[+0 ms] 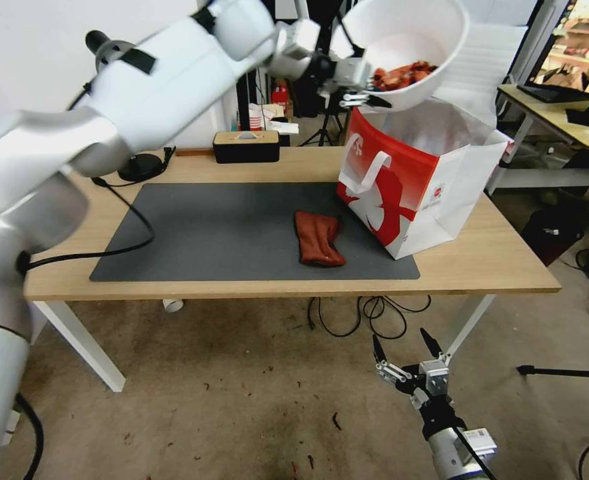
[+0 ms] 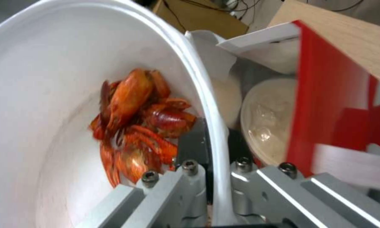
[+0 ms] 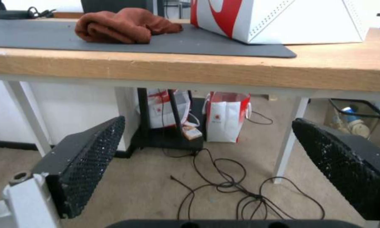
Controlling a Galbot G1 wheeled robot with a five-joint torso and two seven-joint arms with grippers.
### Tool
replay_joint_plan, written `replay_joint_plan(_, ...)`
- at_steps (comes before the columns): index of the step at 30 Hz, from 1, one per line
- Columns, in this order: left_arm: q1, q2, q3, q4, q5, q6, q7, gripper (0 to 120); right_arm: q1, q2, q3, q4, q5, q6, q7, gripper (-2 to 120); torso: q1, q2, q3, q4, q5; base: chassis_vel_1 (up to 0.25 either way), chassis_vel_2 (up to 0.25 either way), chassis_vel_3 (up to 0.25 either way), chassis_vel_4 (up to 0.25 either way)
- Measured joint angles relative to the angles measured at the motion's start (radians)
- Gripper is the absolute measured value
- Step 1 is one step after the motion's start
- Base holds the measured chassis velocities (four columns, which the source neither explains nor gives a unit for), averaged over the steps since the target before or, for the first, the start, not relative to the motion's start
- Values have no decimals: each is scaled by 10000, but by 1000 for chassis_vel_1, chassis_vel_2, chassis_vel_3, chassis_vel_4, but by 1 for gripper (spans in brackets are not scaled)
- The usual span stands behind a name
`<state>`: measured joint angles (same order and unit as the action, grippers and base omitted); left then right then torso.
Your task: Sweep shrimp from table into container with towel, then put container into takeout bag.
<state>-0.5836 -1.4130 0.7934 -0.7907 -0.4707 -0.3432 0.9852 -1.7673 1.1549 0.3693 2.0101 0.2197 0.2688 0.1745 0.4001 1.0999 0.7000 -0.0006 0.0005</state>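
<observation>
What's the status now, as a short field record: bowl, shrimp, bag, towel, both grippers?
bowl: tilted, held above the bag's open top
shrimp: heaped inside the bowl
bag: upright on table, another container inside
towel: on the mat, beside the bag
left gripper: clamped on the bowl's rim
right gripper: open, low before the table

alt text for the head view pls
The left claw holds a tilted round white plastic bowl of red-orange shrimp above the open red-and-white takeout bag on the light wood table. A brick-red towel lies on the grey mat; the right claw hangs open below the table.
</observation>
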Motion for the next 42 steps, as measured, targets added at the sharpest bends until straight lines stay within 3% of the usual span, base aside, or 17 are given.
replay_joint_plan(2, -6, -236, 46, 231, 17, -23, 30, 0, -4, 22, -4, -21, -12, 1, -5, 100, 0, 0, 0, 8, -3, 0, 0, 0, 0)
replay_joint_plan(5, -3, -942, 219, 898, 107, -111, 167, 0, -3, 86, -64, -103, -47, 12, -16, 100, 0, 0, 0, 3, -2, 0, 0, 0, 0)
replay_joint_plan(10, 36, -1403, 406, 1527, 139, -170, 367, 0, 27, 100, -83, -157, -49, 15, -28, 100, -1, 1, -1, 4, -4, 0, 0, 0, 0)
replay_joint_plan(14, 58, -1729, 881, 1998, 299, -188, 619, 0, 119, 93, -114, -265, -25, 17, -34, 100, 0, 0, -1, 7, -4, 0, 0, 0, 0)
replay_joint_plan(28, 30, -1561, 1299, 1633, 292, -75, 739, 1, 172, 111, -204, -421, 6, 93, -58, 100, -1, 2, -1, 6, -6, 0, 0, 0, 0)
replay_joint_plan(42, -196, -1371, 1523, 652, -372, 414, 248, 54, 156, 68, -170, -444, 12, 131, -65, 100, -1, 2, -1, 5, -5, 0, 0, 0, 0)
